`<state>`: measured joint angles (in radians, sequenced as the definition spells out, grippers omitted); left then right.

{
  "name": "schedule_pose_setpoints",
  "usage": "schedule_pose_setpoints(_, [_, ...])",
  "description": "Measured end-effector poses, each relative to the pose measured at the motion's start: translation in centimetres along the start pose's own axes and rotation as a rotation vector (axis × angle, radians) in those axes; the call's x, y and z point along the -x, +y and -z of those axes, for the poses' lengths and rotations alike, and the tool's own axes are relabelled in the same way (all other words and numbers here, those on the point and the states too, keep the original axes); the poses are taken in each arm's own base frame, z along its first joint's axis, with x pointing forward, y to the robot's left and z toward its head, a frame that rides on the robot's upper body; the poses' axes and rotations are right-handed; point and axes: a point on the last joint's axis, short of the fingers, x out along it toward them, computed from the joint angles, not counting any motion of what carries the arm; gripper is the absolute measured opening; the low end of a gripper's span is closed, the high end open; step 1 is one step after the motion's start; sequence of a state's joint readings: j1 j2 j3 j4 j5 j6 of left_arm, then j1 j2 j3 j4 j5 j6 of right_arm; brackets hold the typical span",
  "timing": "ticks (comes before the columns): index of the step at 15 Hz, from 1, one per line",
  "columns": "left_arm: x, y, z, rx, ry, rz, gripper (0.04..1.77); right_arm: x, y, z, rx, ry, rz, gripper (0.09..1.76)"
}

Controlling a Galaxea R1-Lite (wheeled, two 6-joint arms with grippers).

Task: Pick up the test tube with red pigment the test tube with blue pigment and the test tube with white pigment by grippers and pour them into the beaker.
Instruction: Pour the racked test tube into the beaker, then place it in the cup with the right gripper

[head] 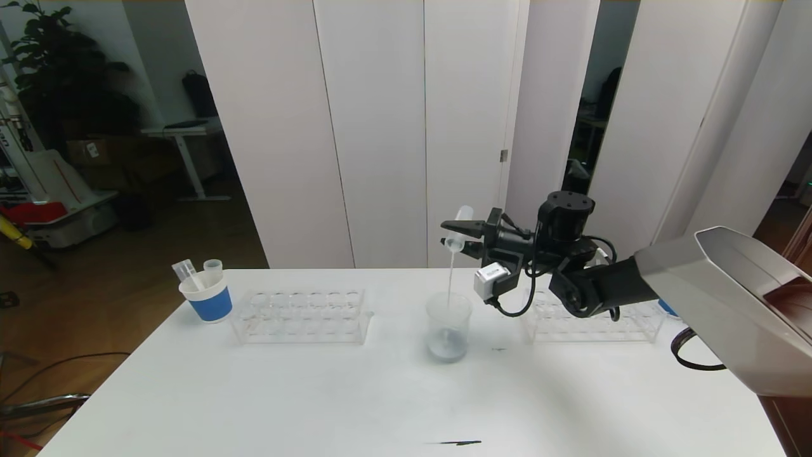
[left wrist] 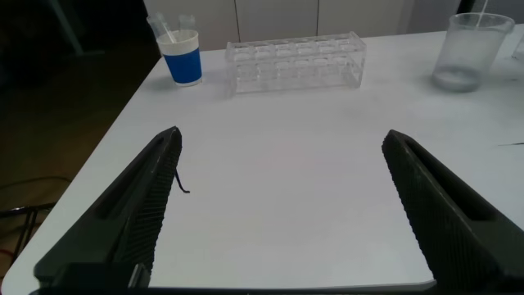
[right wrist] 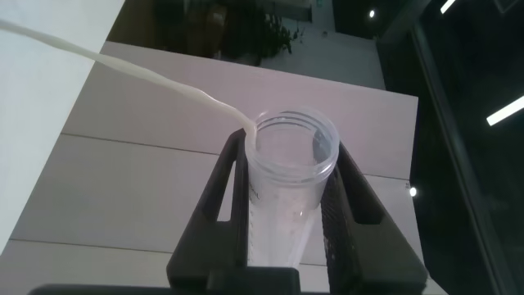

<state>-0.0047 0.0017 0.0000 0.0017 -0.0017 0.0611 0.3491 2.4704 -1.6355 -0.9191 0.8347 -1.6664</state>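
pouring under way: right gripper (head: 458, 238) held high over the middle of the surface (head: 317, 393), fingers (right wrist: 344, 197) clamped on the test tube with white pigment (head: 459, 223), tube tipped mouth-down. thin cream-white stream (head: 450, 279) dropping from the tube mouth into the beaker (head: 449, 327), which stands upright on the surface directly below, a pale bluish pool already at its bottom. left gripper (left wrist: 282, 221) hovering low over the near part of the surface, fingers (left wrist: 139, 221) spread wide, holding nothing.

likely trouble, judged from here: stream long and thin, falling from well above the rim, so a small sideways drift of the wrist could put it outside the beaker and onto the surface. tipping further too fast could make the liquid splash. smooth clear tube held by two narrow fingers, so could slip or rotate if the grip loosens. lowering without care could knock the light beaker over.

room: broad bare surface in front of the beaker and toward the near edge. left rack (head: 301, 315) well apart on the left side, with a blue-banded paper cup (head: 207, 297) of used tubes beside it near the left edge. right rack (head: 593, 320) just behind and under the right arm, close to the wrist cable, so a careless retreat might snag it. far edge just behind the racks.
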Motion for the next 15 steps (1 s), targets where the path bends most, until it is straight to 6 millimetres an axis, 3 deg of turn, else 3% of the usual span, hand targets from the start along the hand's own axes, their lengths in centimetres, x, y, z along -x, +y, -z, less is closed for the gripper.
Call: schedule_pose_setpoints(15, [0.00, 0.00, 0.00, 0.000, 0.000, 0.000, 1.75, -0.80, -0.80, 0.55, 0.069, -0.058, 0.000, 0.58])
